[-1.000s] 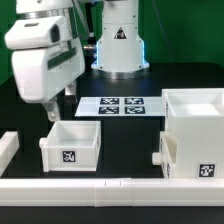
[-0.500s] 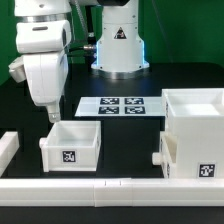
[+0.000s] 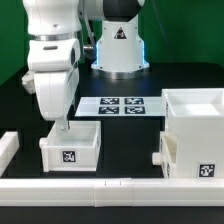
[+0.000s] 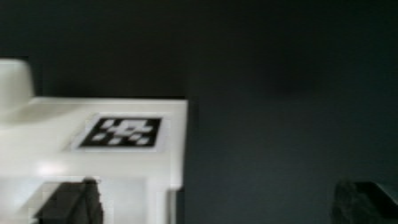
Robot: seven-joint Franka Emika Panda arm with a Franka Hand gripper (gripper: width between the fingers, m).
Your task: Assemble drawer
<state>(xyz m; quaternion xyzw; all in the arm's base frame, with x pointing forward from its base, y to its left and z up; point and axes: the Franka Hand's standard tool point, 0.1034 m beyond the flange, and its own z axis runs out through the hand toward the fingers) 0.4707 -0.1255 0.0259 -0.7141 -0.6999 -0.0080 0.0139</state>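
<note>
A small white tray (image 3: 70,143) with a square tag on its front stands on the black table at the exterior view's left. My gripper (image 3: 59,127) hangs open and empty just over the tray's rear left corner. In the wrist view the tray (image 4: 98,125) shows its tag, and the gripper (image 4: 217,205) has one dark finger (image 4: 73,201) over the white part and the other (image 4: 366,201) over the black table. The large cubic housing (image 3: 196,138) stands at the right. A second knobbed tray (image 3: 164,152) sits against the housing's left side.
The marker board (image 3: 112,105) lies flat behind the tray. A long low white rail (image 3: 100,187) runs along the front, with a short white piece (image 3: 7,146) at the far left. The robot's base (image 3: 118,45) stands at the back.
The arm has swung to the exterior view's right and come down, and the gripper now sits just above the small tray's rear left corner. No part has moved.
</note>
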